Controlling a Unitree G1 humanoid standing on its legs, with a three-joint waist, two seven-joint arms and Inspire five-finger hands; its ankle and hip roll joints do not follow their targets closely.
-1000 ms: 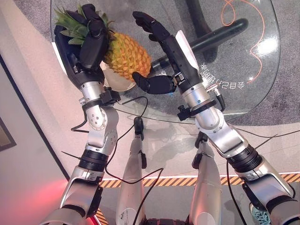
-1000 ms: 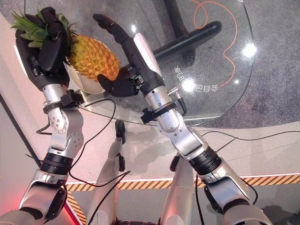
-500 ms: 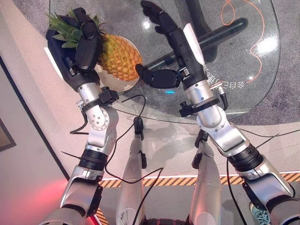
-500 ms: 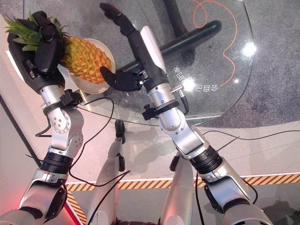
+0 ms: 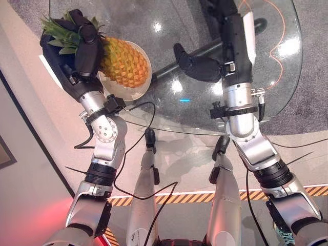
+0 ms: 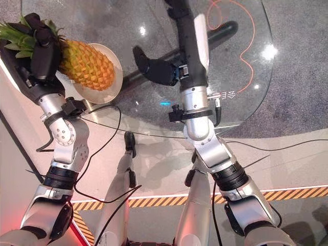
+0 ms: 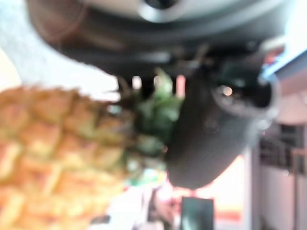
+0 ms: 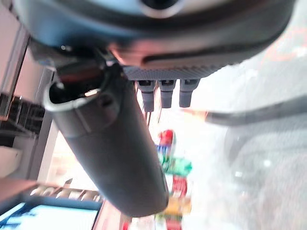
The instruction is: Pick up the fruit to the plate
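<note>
In the left eye view, the left hand [image 5: 77, 46] had its fingers [image 5: 87, 43] curled round the leafy crown end of the pineapple [image 5: 123, 61], holding the fruit on its side above the white plate [image 5: 138, 92], which sat near the left edge of the round glass table [image 5: 271, 102]; whether fruit and plate touched could not be told. The right hand [image 5: 225, 25] was raised over the middle of the table, well apart from the pineapple, its thumb [image 5: 197, 64] spread wide and its fingers straight (tips cut off at the frame's edge). The right eye view showed the same arrangement, the pineapple [image 6: 87, 64] lying across the plate [image 6: 110, 89]. In the left wrist view, the pineapple's scaled body [image 7: 53, 153] and green leaves [image 7: 153, 110] lay beside the dark thumb [image 7: 211, 134]. In the right wrist view, the right thumb [image 8: 115, 153] stood out, holding nothing.
</note>
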